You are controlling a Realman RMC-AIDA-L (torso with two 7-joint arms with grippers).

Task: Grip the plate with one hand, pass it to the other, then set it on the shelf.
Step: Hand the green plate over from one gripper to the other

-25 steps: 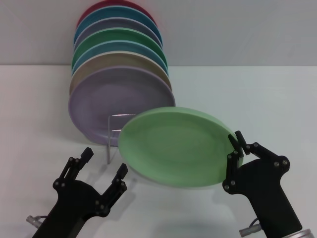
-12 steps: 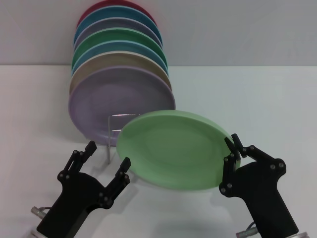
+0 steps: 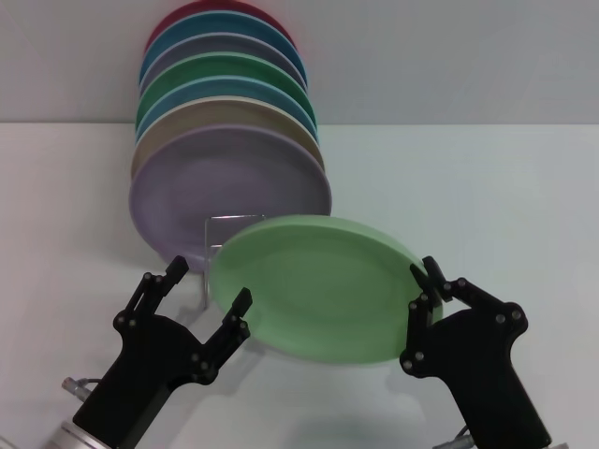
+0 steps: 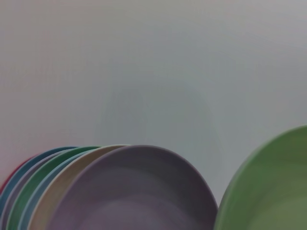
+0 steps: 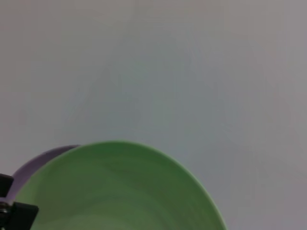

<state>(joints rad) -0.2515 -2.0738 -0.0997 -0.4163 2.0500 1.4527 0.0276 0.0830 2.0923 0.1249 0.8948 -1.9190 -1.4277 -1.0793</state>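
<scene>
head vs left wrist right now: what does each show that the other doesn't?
Head view only: the right gripper shut on the mint-green plate at its rim, the open left gripper beside the plate's opposite edge, and the wire shelf holding the stack.

Left wrist view only: nothing distinct; it shows no gripper and no shelf.

Both: the mint-green plate, the lilac plate at the front of the stack, and the coloured plates behind it.
</scene>
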